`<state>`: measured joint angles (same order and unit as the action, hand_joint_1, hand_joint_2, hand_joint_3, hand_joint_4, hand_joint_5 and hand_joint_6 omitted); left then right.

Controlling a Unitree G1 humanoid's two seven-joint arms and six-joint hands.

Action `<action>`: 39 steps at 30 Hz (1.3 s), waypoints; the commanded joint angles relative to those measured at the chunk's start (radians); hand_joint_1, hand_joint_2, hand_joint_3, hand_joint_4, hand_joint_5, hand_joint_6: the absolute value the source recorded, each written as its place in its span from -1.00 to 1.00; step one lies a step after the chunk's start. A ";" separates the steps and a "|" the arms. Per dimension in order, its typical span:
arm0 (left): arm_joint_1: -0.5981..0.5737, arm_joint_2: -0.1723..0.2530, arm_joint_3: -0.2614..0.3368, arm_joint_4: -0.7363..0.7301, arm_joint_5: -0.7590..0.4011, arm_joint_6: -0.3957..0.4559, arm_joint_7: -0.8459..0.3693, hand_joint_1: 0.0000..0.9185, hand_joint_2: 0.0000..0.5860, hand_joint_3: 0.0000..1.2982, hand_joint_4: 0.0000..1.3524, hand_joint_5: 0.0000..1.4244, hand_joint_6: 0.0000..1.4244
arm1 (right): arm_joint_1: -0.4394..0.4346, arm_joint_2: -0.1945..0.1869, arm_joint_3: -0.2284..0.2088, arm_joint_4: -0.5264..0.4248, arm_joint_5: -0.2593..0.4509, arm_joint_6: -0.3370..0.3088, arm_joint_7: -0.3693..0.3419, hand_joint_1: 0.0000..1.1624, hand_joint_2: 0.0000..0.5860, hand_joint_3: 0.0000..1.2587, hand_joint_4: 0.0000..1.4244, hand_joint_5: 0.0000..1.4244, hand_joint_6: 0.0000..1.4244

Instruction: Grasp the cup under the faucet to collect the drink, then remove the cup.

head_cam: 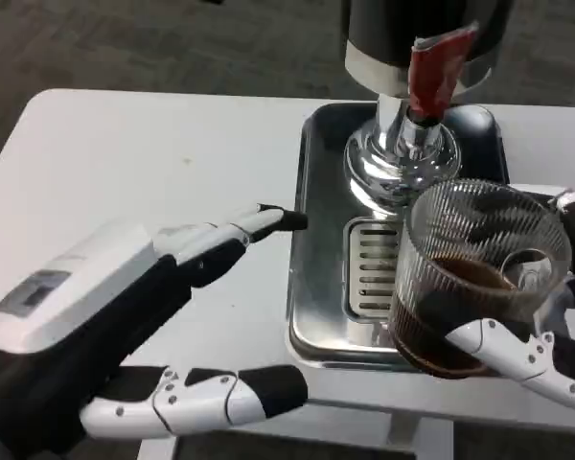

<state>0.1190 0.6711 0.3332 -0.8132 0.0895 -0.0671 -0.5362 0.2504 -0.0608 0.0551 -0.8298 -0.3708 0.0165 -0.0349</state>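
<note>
A ribbed clear glass cup (474,273) holding dark drink is gripped by my right hand (546,350), whose white fingers wrap its lower side. The cup hangs over the front right part of the steel drip tray (311,240), in front of the faucet. The dispenser's chrome faucet base (402,158) with its red tap handle (436,72) stands at the tray's back. My left hand (105,326) is open, fingers spread, over the table just left of the tray, holding nothing.
The white table (125,163) stretches left of the tray, with its front edge under my left hand. The dark dispenser body (412,24) rises at the top. Carpeted floor lies beyond the table.
</note>
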 commanded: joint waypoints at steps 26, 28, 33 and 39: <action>0.215 -0.009 0.227 -0.194 0.089 0.030 -0.083 -1.00 -0.74 -0.95 -1.00 -1.00 -0.92 | -0.026 -0.068 0.106 -0.034 -0.072 -0.086 0.059 0.56 -0.56 0.62 0.66 0.90 1.00; 0.216 -0.011 0.229 -0.196 0.089 0.032 -0.083 -1.00 -0.74 -0.95 -1.00 -1.00 -0.92 | -0.025 -0.075 0.099 -0.032 -0.067 -0.086 0.066 0.56 -0.55 0.62 0.66 0.90 1.00; 0.222 -0.009 0.228 -0.199 0.089 0.039 -0.087 -1.00 -0.72 -0.96 -1.00 -1.00 -0.92 | -0.031 -0.080 0.093 -0.030 -0.064 -0.083 0.076 0.57 -0.55 0.62 0.66 0.90 1.00; 0.231 -0.009 0.237 -0.202 0.090 0.036 -0.090 -1.00 -0.71 -0.96 -1.00 -1.00 -0.93 | -0.035 -0.077 0.098 -0.030 -0.068 -0.073 0.082 0.57 -0.55 0.62 0.66 0.90 1.00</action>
<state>0.3315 0.6622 0.5522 -1.0015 0.1711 -0.0313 -0.6115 0.2226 -0.1455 0.1458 -0.8336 -0.4498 -0.0247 0.0449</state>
